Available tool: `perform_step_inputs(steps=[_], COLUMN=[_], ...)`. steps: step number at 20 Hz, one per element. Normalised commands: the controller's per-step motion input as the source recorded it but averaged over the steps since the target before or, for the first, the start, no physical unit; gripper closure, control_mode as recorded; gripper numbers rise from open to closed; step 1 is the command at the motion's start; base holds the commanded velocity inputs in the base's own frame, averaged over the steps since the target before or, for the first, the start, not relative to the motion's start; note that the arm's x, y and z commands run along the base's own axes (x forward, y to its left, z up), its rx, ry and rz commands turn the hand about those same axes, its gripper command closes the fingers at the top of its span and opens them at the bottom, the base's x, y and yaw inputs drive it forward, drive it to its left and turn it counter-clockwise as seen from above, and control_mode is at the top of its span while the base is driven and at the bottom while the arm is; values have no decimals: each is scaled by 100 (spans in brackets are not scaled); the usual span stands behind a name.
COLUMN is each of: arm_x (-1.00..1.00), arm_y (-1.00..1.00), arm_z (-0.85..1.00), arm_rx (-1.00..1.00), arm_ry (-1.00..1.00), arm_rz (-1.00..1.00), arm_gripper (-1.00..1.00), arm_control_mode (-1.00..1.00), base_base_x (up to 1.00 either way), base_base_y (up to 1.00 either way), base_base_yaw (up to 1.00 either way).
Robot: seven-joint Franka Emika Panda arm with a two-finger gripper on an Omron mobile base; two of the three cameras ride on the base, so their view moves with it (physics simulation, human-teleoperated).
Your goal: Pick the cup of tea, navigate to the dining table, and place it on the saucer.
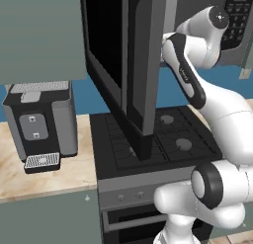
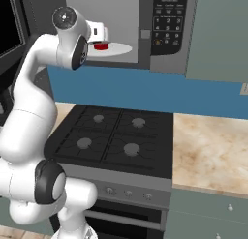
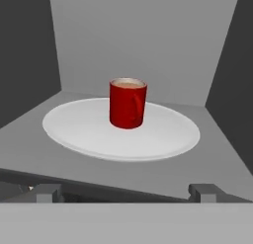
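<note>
The cup of tea (image 3: 128, 103), a glossy red mug with light brown liquid, stands upright in the middle of a round white turntable plate (image 3: 74, 127) inside the open microwave. In the right base view the cup of tea (image 2: 100, 46) sits just beyond my hand at the microwave's mouth. My gripper (image 3: 126, 192) is open, its fingertips (image 3: 47, 191) at the front sill of the cavity, a short way from the mug and not touching it. From the right base view my gripper (image 2: 100, 37) is level with the microwave opening. The dining table and the saucer are out of view.
The microwave door (image 1: 141, 65) hangs wide open to my left, over the black gas stove (image 2: 111, 136). The microwave's keypad (image 2: 169, 20) is to the right of the cavity. A coffee machine (image 1: 42, 119) stands on the marbled counter (image 2: 208, 151).
</note>
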Motion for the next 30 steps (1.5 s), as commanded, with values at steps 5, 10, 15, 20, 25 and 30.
perform_step_inputs(steps=[5, 10, 15, 20, 25, 30], arm_x=[27, 51, 33, 17, 34, 47], arm_y=[7, 1, 0, 4, 1, 0], arm_z=[0, 0, -2, -4, -3, -8], arm_rx=[1, 0, 0, 0, 0, 0], arm_ry=[10, 6, 4, 1, 1, 2], arm_rz=[6, 7, 7, 6, 6, 4], arm_gripper=[-100, -100, -100, -100, -100, -100], arm_control_mode=[-100, -100, -100, -100, -100, -100], base_base_x=[0, 0, 0, 0, 0, 0], base_base_y=[0, 0, 0, 0, 0, 0], base_base_yaw=[0, 0, 0, 0, 0, 0])
